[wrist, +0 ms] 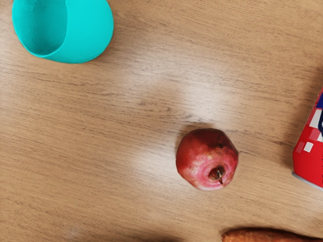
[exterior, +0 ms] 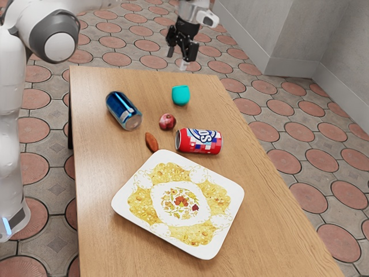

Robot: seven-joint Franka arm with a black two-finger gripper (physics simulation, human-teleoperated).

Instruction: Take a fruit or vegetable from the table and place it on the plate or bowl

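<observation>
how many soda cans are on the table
2. The blue can lies on its side at the exterior view's left of the pomegranate. The red can lies on its side between the pomegranate and the plate. None looks hidden.

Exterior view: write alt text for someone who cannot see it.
A wooden table holds a pomegranate, an orange vegetable, a red can, a blue can, a teal cup and a patterned plate. The end effector hangs high above them.

Red pomegranate (exterior: pixel 167 121) near ornate plate (exterior: pixel 230 193)
</observation>
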